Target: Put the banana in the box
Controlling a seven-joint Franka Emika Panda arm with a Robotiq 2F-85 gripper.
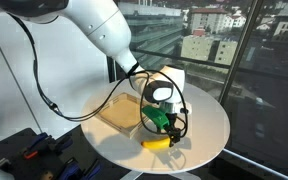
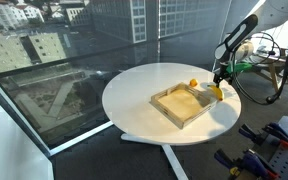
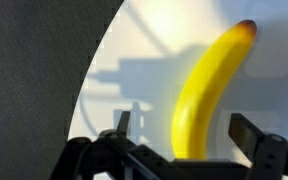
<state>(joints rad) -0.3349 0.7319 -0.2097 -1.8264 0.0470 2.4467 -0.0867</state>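
Now the gripper (image 3: 184, 130) hovers over the banana (image 3: 209, 90), jaws wide open and empty, straddling it on the table (image 3: 154, 50) near the box (image 2: 179, 105); best descend squarely and close across its thick middle

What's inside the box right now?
The box looks empty, bare floor showing. The banana lies outside, on the table. In an exterior view the arm covers one corner.
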